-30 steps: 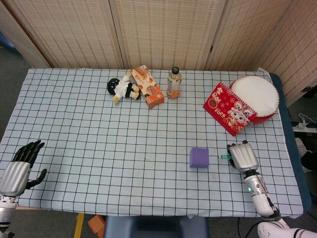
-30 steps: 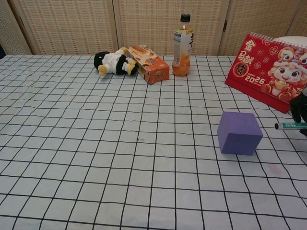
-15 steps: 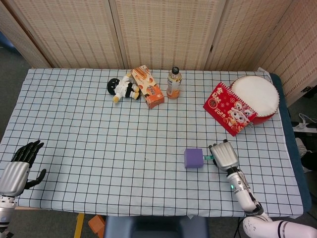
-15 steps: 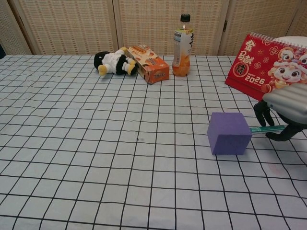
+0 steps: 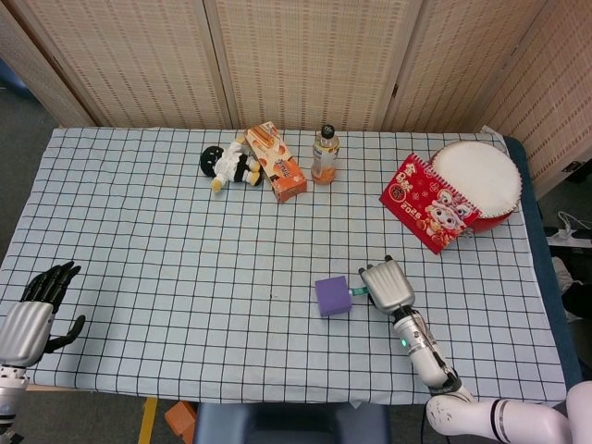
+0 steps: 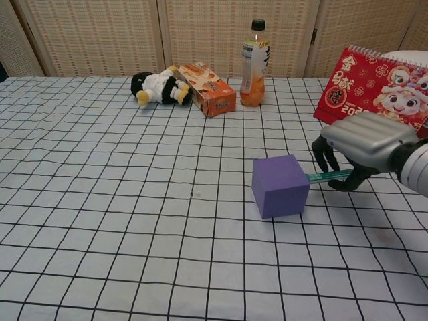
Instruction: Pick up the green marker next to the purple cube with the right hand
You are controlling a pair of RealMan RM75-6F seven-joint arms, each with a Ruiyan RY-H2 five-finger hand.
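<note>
purple cube (image 6: 280,185) shoved left, right hand (image 6: 363,143) following

The head view looks steeply down from above the near edge, far enough back to take in the whole white black-gridded tablecloth (image 5: 185,240) and the woven screen behind. The chest view sits low and close, looking down at a slant across the table — it shares the centre and back: purple foam cube (image 5: 332,296), orange juice bottle (image 6: 254,64), red calendar (image 6: 371,90).
</note>
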